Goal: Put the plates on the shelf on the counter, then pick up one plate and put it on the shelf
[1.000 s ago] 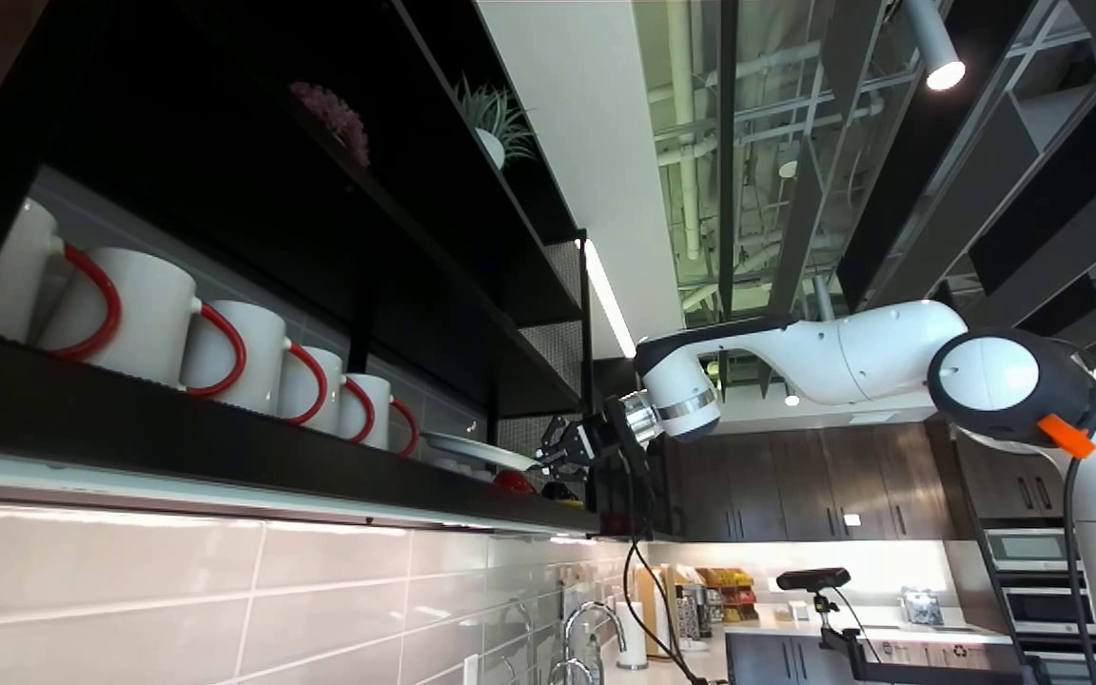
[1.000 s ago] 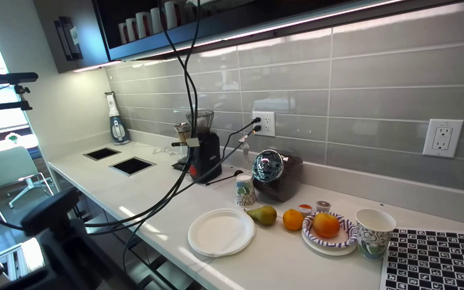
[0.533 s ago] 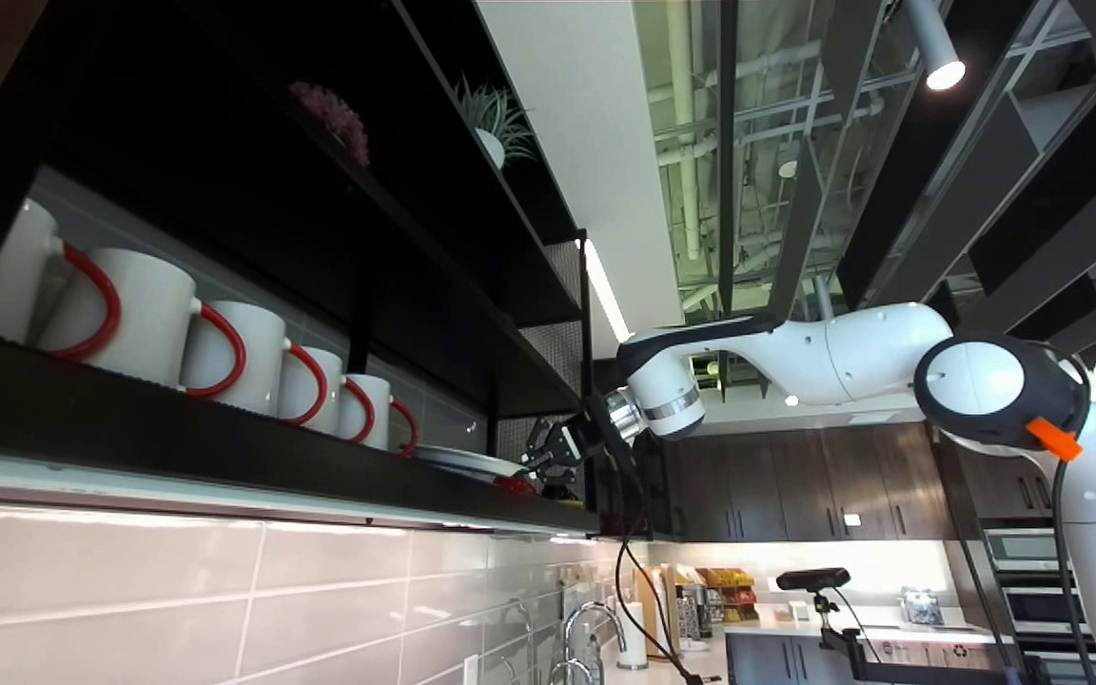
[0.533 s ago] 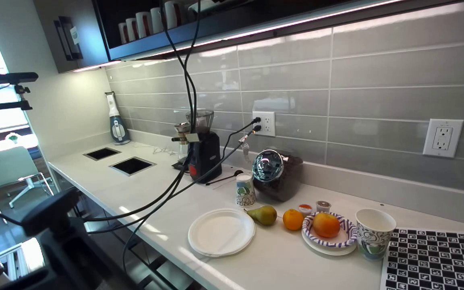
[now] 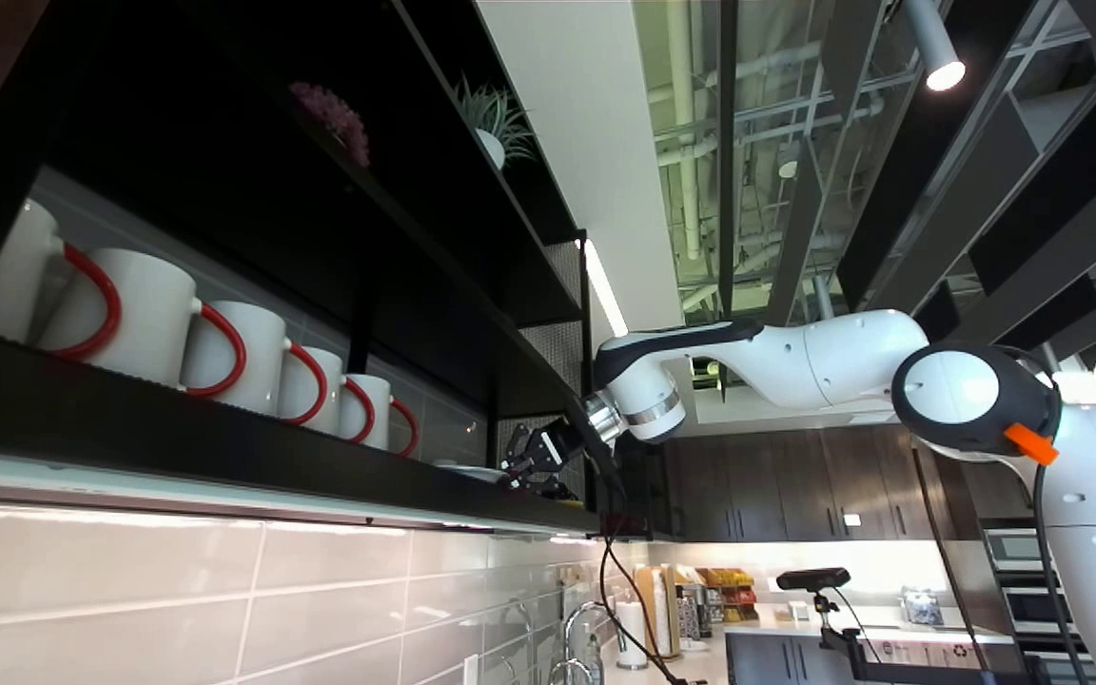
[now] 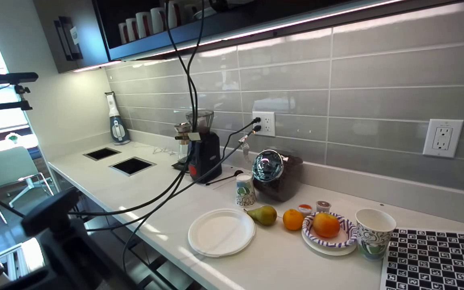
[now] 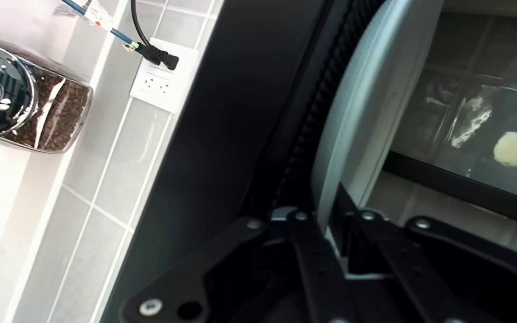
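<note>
Down here, a patterned bowl (image 6: 350, 230) cradles an orange fruit (image 6: 326, 224) and a jar (image 7: 17, 72) holds brown beans (image 7: 63, 115). Up in the shelf (image 5: 253, 452), the hand (image 7: 327, 214) is letting go of a pale plate (image 7: 352, 103) at its rim, nearly level, pointing toward the mugs (image 5: 144, 314).

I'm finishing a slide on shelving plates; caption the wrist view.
A pale plate, its rim between the fingers, at the black shelf; wall outlet at picture left.

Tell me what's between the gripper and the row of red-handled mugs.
The plate lies between the gripper and the mugs, as an exterior view shows.
</note>
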Controlling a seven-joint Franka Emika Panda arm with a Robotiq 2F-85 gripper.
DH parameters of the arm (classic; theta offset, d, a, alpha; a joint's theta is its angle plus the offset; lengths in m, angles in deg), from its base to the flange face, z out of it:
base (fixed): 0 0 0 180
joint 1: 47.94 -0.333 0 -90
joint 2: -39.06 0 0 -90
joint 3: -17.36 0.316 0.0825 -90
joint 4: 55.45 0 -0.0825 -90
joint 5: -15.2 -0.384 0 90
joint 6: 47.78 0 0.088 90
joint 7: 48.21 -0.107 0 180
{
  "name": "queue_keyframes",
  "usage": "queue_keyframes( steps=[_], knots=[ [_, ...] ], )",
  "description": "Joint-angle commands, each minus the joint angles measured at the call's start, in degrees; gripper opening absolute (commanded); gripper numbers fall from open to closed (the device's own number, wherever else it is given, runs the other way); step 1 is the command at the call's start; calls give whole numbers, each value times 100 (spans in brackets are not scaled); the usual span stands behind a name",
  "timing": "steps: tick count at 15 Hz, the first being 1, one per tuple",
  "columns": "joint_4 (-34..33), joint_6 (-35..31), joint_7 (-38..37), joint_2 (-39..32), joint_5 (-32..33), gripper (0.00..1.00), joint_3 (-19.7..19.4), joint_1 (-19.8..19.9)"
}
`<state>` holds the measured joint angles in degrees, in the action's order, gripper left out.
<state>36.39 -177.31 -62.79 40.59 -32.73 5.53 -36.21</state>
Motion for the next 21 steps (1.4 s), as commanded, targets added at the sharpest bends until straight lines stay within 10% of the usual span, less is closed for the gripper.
queue_keyframes(
  steps=[1, 9, 21],
  knots=[
    [-255, 269, -71, 7, -13, 44, 8, -28],
    [220, 621, 600, 740, 430, 99, -147, 67],
    [399, 3520, 3317, 1586, 1690, 100, -923, 198]
  ],
)
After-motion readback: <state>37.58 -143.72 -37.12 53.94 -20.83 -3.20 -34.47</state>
